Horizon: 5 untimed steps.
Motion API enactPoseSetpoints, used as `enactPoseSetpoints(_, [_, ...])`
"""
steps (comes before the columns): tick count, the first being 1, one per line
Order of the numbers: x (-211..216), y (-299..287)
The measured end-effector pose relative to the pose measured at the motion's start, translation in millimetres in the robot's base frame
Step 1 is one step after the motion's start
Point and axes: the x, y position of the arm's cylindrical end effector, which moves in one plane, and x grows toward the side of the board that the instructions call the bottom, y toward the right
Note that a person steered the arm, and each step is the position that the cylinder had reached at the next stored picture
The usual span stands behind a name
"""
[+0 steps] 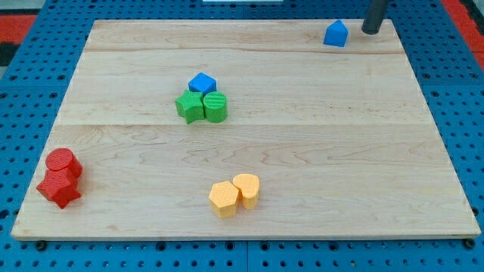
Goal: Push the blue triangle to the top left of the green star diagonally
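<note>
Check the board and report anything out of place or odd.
Nothing is damaged or tipped. The blue triangle sits alone near the board's top right, beside my tip, far from the green star. The other blocks sit in tidy clusters.

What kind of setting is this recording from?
Probably a lab tabletop pushing rig: a pale wooden board on a blue perforated base, small coloured plastic blocks like the blue triangle, and my tip beside it.

my tip [370,31] just right of blue triangle [336,34] | green star [190,106] mid-board, well apart
</note>
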Motion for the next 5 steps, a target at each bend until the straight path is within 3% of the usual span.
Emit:
enactPoseSetpoints(2, [24.2, -155.2])
enactPoseSetpoints(3, [51.0, -199.6])
enactPoseSetpoints(4, [67.7, -205.5])
enactPoseSetpoints(5, [63.5, -163.0])
